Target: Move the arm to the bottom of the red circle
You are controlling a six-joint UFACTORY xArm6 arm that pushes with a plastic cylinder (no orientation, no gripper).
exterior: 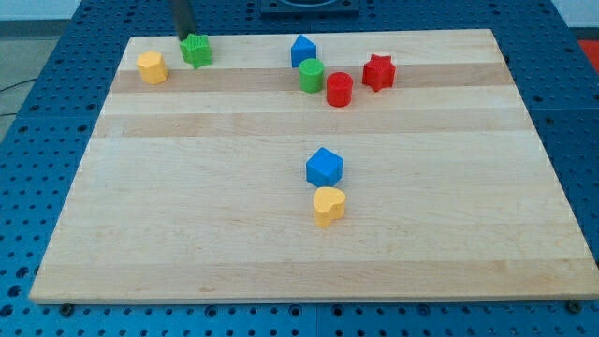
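Note:
The red circle (339,90), a short red cylinder, stands near the view's top, right of centre, on the wooden board (187,215). A green cylinder (312,75) touches it at its upper left and a red star (378,72) sits just to its right. My tip (185,36) is at the view's top left, right behind the green star (197,51), far to the left of the red circle.
A blue block (302,51) sits above the green cylinder. A yellow hexagon block (152,67) lies left of the green star. A blue cube (324,168) and a yellow heart (328,206) sit near the board's middle.

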